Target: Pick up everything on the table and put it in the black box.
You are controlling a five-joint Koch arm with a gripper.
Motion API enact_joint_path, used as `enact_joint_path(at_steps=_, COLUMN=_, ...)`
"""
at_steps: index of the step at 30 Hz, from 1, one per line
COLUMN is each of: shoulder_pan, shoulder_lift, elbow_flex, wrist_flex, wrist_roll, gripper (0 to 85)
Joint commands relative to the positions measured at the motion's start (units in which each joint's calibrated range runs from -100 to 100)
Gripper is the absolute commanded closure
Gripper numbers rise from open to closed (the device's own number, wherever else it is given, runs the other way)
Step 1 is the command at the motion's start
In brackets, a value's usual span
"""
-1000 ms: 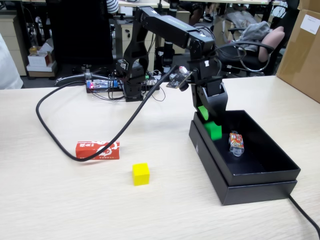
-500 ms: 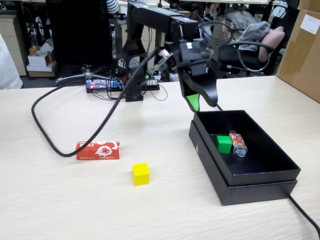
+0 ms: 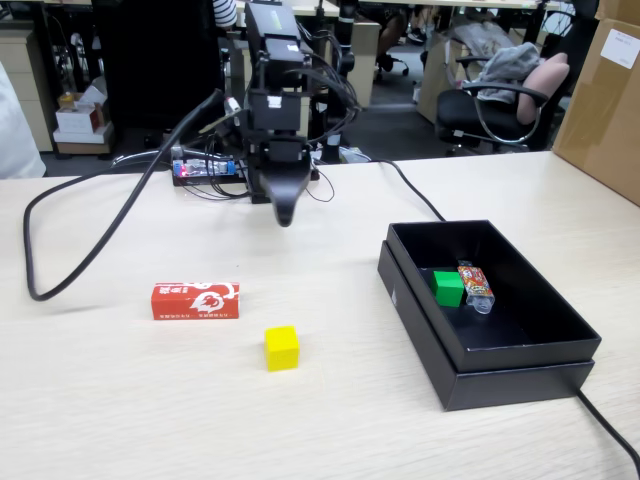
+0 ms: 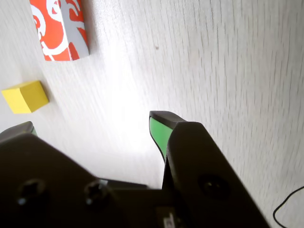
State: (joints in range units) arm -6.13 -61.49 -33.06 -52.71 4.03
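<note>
Yellow cube (image 3: 282, 347) and red carton (image 3: 195, 300) lie on the table (image 3: 120, 400), both ahead of the gripper (image 4: 90, 126) and clear of its green-padded fingers (image 4: 159, 133), which stand spread apart holding nothing. The green cube (image 3: 448, 288) rests inside the black box (image 3: 520, 370), well apart from the fingers.

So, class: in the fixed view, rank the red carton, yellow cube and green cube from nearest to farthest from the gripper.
Gripper hangs above the table.
1. Red carton, lower left.
2. Yellow cube, straight below.
3. Green cube, right, inside the black box.
</note>
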Motion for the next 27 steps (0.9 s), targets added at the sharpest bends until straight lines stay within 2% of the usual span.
enact_joint_path(at_steps=1, shoulder_pan=-1.8, shoulder_lift=-2.0, elbow_flex=0.4, wrist_flex=0.8, wrist_roll=-1.6, gripper=38.6)
enact_joint_path(at_steps=4, shoulder_pan=-5.0, shoulder_lift=1.2, elbow_flex=0.0, wrist_flex=5.1, wrist_roll=-3.3, gripper=38.7)
enact_joint_path(at_steps=10, shoulder_pan=-8.0, shoulder_lift=15.1, elbow_flex=8.7, wrist_flex=5.5, wrist_roll=-4.3, gripper=38.7)
enact_joint_path(at_steps=27, shoulder_pan=-10.4, shoulder_lift=41.4, elbow_flex=27.0, wrist_flex=5.5, wrist_roll=-6.1, gripper=39.0)
